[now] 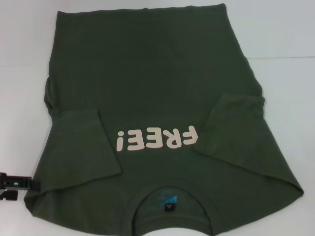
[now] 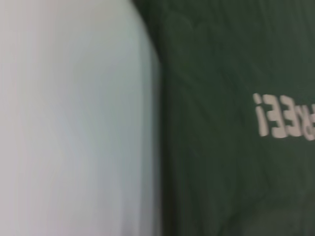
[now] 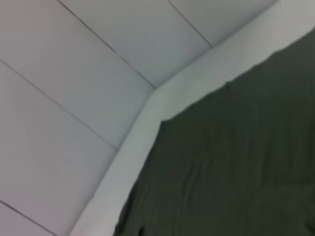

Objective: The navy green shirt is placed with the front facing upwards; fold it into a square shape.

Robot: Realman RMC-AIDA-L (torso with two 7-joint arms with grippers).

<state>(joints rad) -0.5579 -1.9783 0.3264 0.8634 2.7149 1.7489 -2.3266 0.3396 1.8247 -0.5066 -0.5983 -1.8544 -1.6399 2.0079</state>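
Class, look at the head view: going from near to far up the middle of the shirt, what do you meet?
Neck label → collar → "FREE!" lettering → plain shirt → white table.

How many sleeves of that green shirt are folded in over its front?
2. One sleeve lies folded over the navy green shirt left of the lettering, the other sleeve right of it.

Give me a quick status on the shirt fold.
Left gripper at the table's near-left edge, beside the shirt; right gripper unseen. Both sleeves folded inward, lettering up, body not folded. Nothing in the way.
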